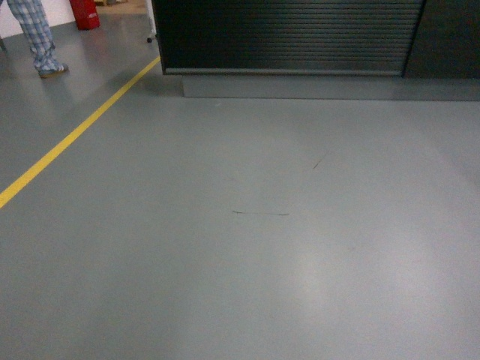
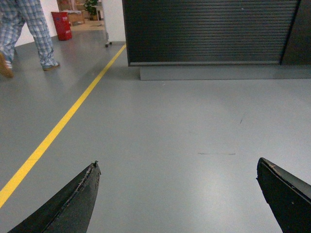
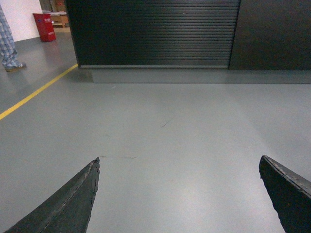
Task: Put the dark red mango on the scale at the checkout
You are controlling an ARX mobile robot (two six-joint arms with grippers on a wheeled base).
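Ribbed checkout ahead; both grippers spread.

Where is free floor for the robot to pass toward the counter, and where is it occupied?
The grey floor is bare between the yellow line and the checkout, up to its plinth. It is occupied only at far left, beyond the line, by a walking person and a red bin.
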